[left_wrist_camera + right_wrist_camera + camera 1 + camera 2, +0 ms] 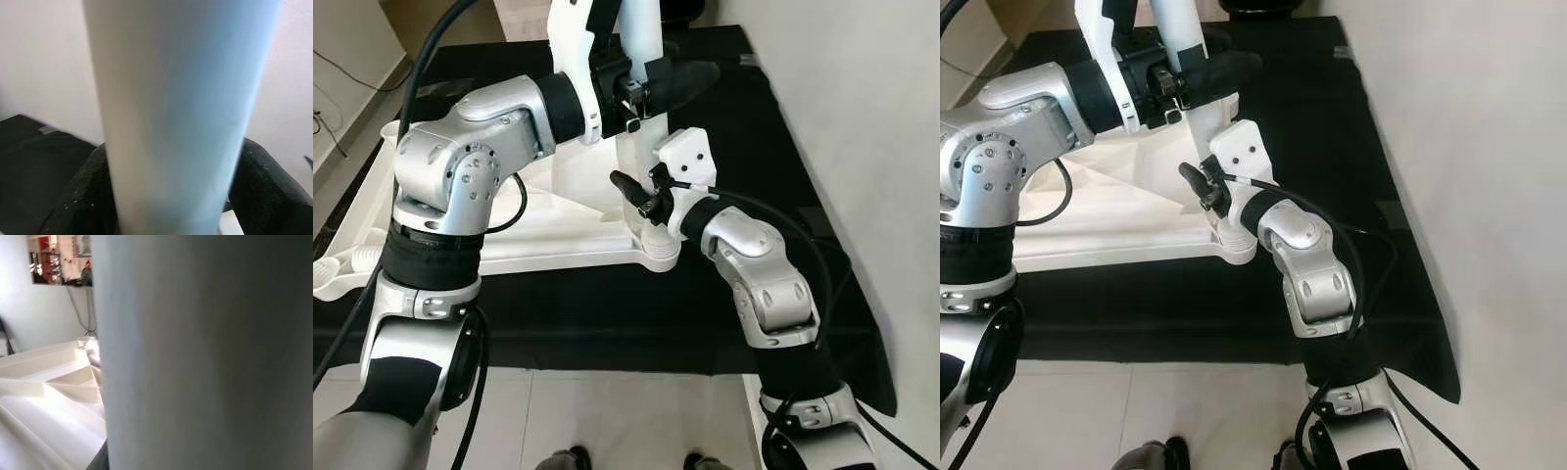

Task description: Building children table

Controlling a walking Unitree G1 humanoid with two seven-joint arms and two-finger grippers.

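A white children's table top (538, 230) lies upside down on a black mat (607, 313). A white table leg (639, 39) stands upright in the socket (658, 251) at the near right corner. My left gripper (677, 80) is shut on the leg high up; the left wrist view shows the leg (176, 107) squeezed between the two black fingers (266, 188). My right gripper (633, 193) is shut on the same leg lower down, just above the socket. Up close in the right wrist view, the leg (205, 352) hides that gripper's tips.
A pale wall (871, 98) runs close along the mat's right edge. The white ribbed parts (337, 269) at the table top's left side are its corner socket and the end of a leg lying inside it. Tiled floor (607, 411) lies in front of the mat, with a person's feet (570, 458) at the bottom.
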